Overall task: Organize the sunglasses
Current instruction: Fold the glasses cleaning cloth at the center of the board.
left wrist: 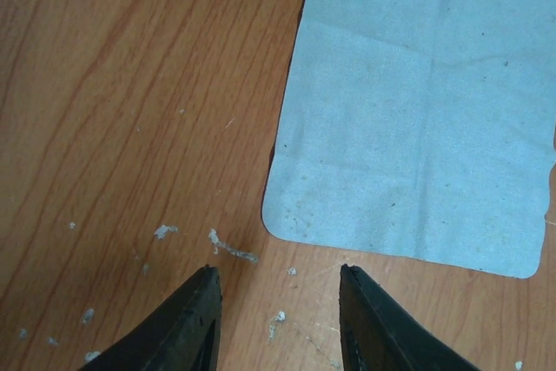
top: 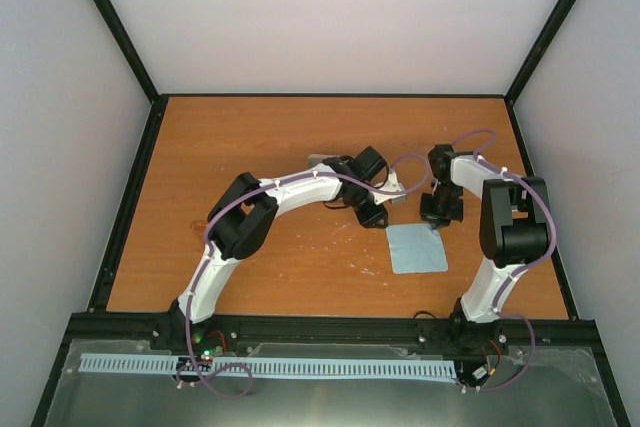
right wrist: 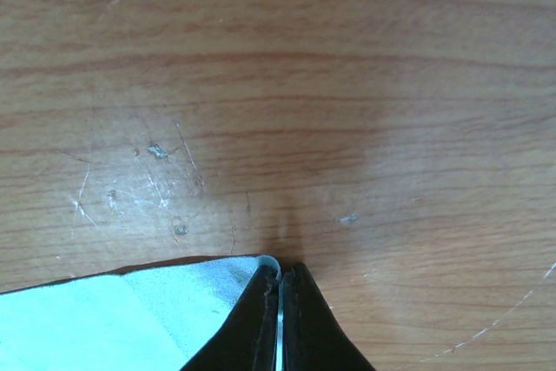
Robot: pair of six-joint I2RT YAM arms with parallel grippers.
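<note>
My right gripper [right wrist: 280,275] pinches the cloth's [right wrist: 95,323] corner. It's limp and light and will drape. My left gripper [left wrist: 277,270] is spread just short of its edge. Sunglasses in sight at the left of the table.

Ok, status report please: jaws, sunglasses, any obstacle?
Right jaws shut on corner of light blue cloth. Left jaws open, empty, above bare table beside it. Sunglasses faintly visible at left of table in top view.

White arms [top: 213,275], black joints [top: 243,227] — purple cables [top: 472,133], tapered black jaws.
</note>
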